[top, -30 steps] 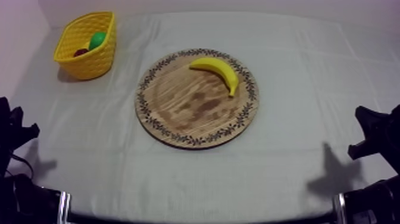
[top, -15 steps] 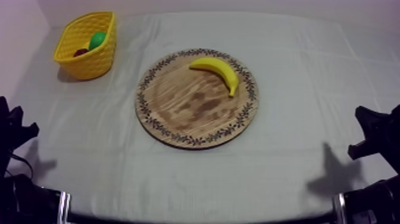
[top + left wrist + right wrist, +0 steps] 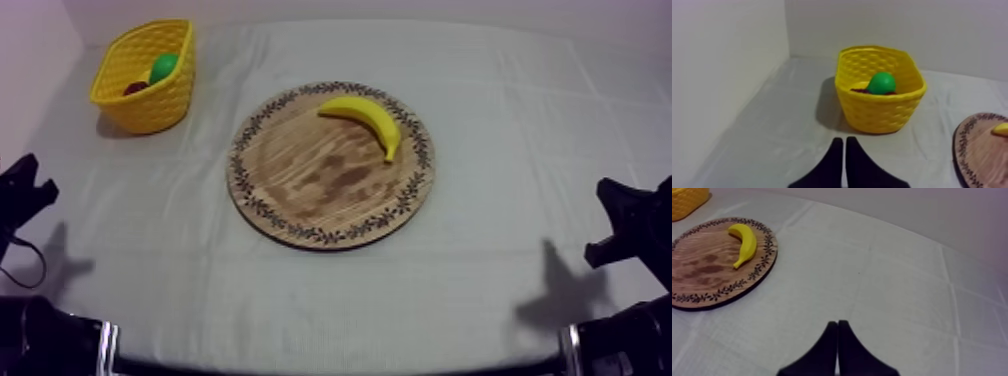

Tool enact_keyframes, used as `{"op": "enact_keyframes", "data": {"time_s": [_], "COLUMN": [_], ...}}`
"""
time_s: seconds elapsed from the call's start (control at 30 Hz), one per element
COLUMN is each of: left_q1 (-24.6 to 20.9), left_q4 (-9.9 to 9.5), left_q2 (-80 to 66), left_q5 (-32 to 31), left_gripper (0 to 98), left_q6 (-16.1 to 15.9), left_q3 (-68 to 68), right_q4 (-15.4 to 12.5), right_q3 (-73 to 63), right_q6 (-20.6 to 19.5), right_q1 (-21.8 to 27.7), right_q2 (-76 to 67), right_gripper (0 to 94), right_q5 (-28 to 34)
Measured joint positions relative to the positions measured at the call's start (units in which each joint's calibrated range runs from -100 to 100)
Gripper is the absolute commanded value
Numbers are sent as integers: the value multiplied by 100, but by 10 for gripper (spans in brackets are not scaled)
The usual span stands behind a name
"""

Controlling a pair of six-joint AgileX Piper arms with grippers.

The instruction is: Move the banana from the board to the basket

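Note:
The yellow banana (image 3: pixel 366 119) lies on the upper right part of the round wooden board (image 3: pixel 310 190) in the middle of the table. At the far left corner stands the yellow basket (image 3: pixel 148 108). My left gripper (image 3: pixel 24 192) hangs well above the table at the left edge, well short of the basket. In its wrist view its fingers (image 3: pixel 844 142) lie together as a narrow wedge, shut on nothing and pointing at the basket (image 3: pixel 879 110). My right gripper (image 3: pixel 622 216) rests at the right edge, also shut on nothing (image 3: pixel 837 323). It faces bare cloth, with the board (image 3: pixel 702 275) and banana (image 3: pixel 745 240) off to the left.
Inside the basket lie a green toy fruit (image 3: pixel 881 82) and something dark red (image 3: pixel 860 91) beside it. A wall runs close behind and to the left of the basket. Bare cloth surrounds the board on all sides.
In the top view my left gripper has shifted a little up and away from the table's near edge. The right arm, banana, board and basket have not moved.

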Motion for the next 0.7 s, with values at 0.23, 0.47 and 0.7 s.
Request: {"op": "enact_keyframes", "data": {"time_s": [0.23, 0.47, 0.7], "left_q1": [178, 330, 645], "left_q4": [-100, -120, -120], "left_q2": [1133, 2321, 3179], "left_q5": [-51, 52, 657], "left_gripper": [0, 0, 0], "left_q6": [238, 74, -89], "left_q3": [-1007, -2138, -3285], "right_q4": [0, 0, 0], "right_q3": [0, 0, 0], "right_q6": [0, 0, 0], "right_q1": [0, 0, 0], "right_q2": [0, 0, 0], "right_gripper": [3, 3, 3], "right_q5": [0, 0, 0]}}
